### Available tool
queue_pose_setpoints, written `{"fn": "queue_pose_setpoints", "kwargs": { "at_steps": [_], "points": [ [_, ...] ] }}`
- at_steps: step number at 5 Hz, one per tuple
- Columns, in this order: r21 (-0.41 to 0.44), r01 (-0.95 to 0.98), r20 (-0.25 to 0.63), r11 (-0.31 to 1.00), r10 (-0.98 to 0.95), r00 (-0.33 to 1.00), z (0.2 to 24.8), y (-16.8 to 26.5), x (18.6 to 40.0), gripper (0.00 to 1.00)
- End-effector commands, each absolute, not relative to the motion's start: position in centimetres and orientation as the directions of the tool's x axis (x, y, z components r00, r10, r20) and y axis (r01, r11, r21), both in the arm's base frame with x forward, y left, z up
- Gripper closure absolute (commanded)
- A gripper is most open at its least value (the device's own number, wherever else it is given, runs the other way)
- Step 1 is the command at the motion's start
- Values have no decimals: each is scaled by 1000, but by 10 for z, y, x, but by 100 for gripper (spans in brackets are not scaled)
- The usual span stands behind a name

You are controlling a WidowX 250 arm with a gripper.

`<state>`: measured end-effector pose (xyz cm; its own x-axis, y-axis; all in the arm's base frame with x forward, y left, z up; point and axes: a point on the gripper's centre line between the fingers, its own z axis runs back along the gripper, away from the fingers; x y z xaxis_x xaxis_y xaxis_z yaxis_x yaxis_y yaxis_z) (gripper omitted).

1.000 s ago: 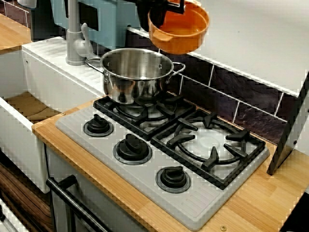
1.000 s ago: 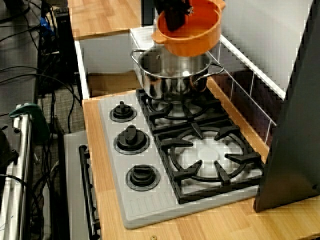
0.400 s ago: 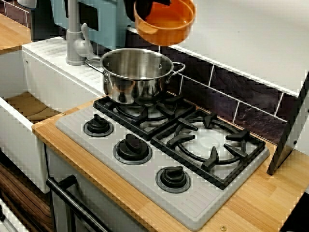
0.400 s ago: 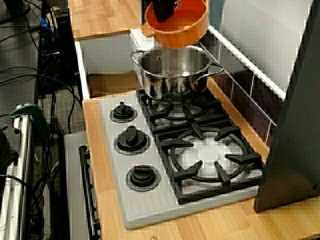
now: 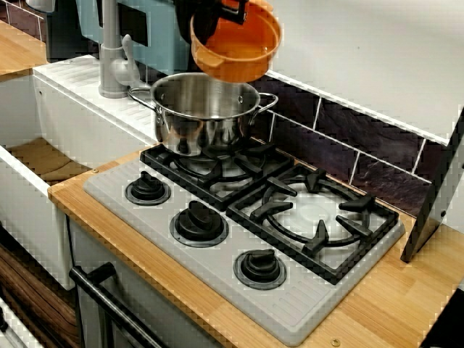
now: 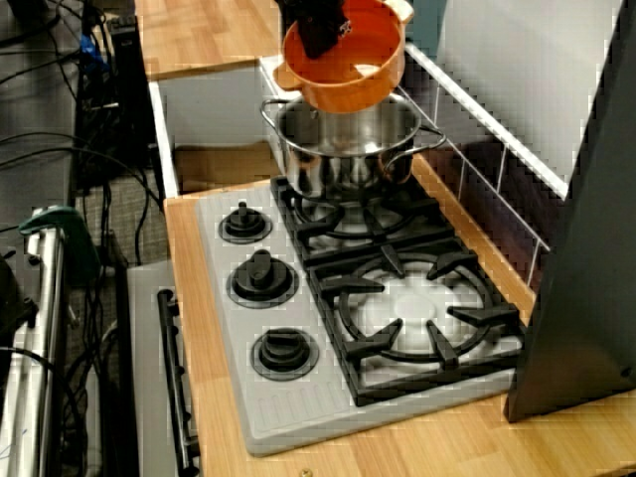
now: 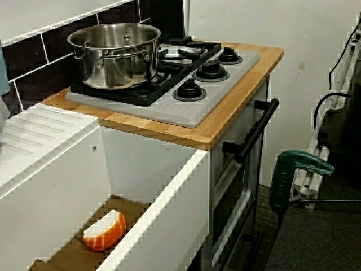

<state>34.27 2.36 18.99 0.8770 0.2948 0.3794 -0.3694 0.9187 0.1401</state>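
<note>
Since the earlier frame the orange bowl (image 5: 235, 51) has shifted left. 
Front view: the claw (image 5: 226, 10) clamps the bowl's rim, above the steel pot (image 5: 206, 109)'s far edge. 
End view: the bowl hangs clear of the pot, judged mid-carry. 
Sink view: the bowl is out of frame. 
The next move calls for clearance over the pot.

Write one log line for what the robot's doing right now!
gripper: shut on orange bowl | orange bowl: tilted, in air over steel pot | steel pot: on stove burner

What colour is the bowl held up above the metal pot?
Orange. The bowl shows best in the view from the front.
</note>
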Motion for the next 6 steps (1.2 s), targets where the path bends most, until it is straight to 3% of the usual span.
{"fn": "queue_pose_setpoints", "kwargs": {
  "at_steps": [1, 6],
  "points": [
    [167, -404, 497, 900, 277, 822, 218, 26, 332, 100],
    [222, -486, 610, 845, 268, 746, 224, 43, 336, 100]
  ]
}}
